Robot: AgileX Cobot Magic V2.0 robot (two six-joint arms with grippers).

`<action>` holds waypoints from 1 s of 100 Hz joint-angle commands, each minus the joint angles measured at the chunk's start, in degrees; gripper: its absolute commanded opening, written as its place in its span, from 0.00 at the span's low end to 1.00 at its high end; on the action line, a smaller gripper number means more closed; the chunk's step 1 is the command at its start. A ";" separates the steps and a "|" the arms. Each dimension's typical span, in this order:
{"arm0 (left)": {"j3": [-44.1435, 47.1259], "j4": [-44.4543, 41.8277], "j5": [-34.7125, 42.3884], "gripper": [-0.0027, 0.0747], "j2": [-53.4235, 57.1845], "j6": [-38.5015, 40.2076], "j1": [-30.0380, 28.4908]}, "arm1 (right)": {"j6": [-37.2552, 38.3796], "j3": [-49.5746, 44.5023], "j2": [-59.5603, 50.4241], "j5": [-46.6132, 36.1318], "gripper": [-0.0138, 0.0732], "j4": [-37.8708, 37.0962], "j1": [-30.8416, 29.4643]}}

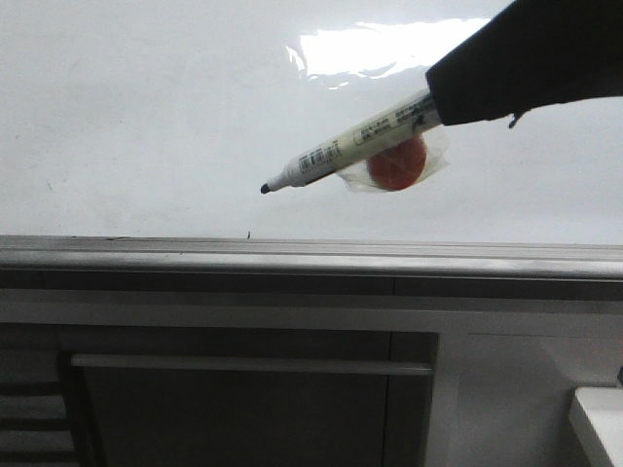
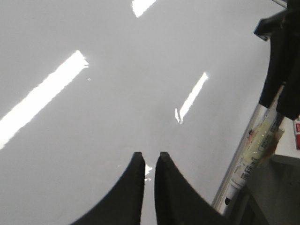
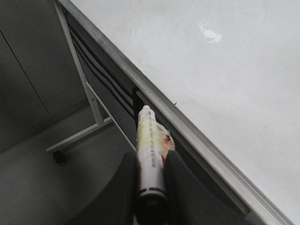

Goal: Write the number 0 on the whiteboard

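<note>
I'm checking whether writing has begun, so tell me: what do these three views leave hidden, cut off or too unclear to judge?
- Tip contact: in the front view the marker tip is seen against the whiteboard; touching or apart cannot be told.
- Right gripper: front view shows only its dark body, cut off by the edge.
- Marker label: print too small everywhere.
- Orange piece behind the marker: blurred, identity unclear.
- Left gripper: absent from the front view.

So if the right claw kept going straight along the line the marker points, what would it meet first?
Most likely the whiteboard. The right claw holds the marker, whose dark tip aims down-left at the board's lower area, above the grey rail. No 0 is drawn yet. How far the tip is from the surface is unclear.
</note>
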State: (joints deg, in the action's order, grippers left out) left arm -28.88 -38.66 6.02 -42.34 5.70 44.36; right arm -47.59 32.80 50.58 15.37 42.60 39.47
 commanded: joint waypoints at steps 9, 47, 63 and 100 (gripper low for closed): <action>-1.45 3.41 -3.19 0.01 3.85 0.93 0.33 | -0.48 1.81 0.62 -7.90 0.08 2.24 -0.23; -1.45 8.78 1.34 0.01 3.95 0.93 -6.61 | -0.48 8.63 11.82 -8.42 0.08 2.37 -0.23; -1.45 11.51 4.85 0.01 3.95 0.93 -10.02 | -0.48 10.09 12.96 -10.45 0.08 2.28 -0.85; -1.45 12.83 5.91 0.01 3.95 0.93 -10.89 | -0.48 14.12 15.27 -6.29 0.08 2.16 -7.09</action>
State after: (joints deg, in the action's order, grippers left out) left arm -28.67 -27.26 7.48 -38.65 5.83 33.48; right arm -47.72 44.13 66.44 11.06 44.33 33.51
